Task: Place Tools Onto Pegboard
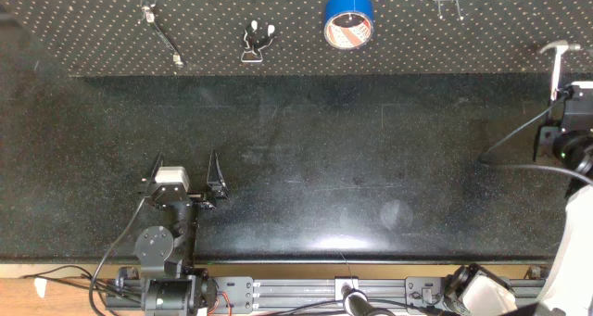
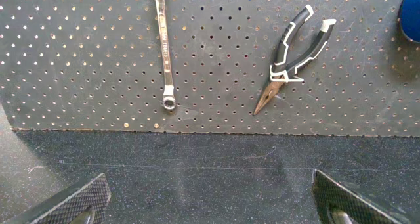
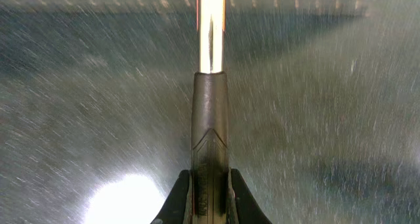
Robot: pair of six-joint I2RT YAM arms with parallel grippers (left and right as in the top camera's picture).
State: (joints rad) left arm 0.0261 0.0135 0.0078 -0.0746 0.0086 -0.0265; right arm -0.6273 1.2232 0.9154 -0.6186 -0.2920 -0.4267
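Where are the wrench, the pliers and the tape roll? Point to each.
wrench (image 2: 163, 46): left wrist view, shaft.
pliers (image 2: 281, 73): left wrist view, pivot.
tape roll (image 1: 347, 5): top view, blue band.

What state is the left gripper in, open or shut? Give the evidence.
Open. Fingers of the left gripper stand wide apart in the top view, and its wrist view shows bare table between them.

1. Dark perforated pegboard (image 1: 417, 47), twelve o'clock: matt, dotted with holes.
2. Black speckled worktop (image 1: 324, 149): smooth, faintly glossy, with glare at six o'clock.
3. Slim silver wrench (image 2: 164, 46): polished metal.
4. Black-and-white-handled pliers (image 2: 289, 60): plastic-looking grips, dull metal nose.
5. Blue tape roll (image 1: 348, 19), one o'clock: shiny.
6. Steel-shafted hammer (image 3: 210, 86): mirror-bright shaft, matt dark rubbery grip.
7. Fingers (image 2: 72, 201) of the left gripper (image 2: 209, 178): carbon-fibre weave.
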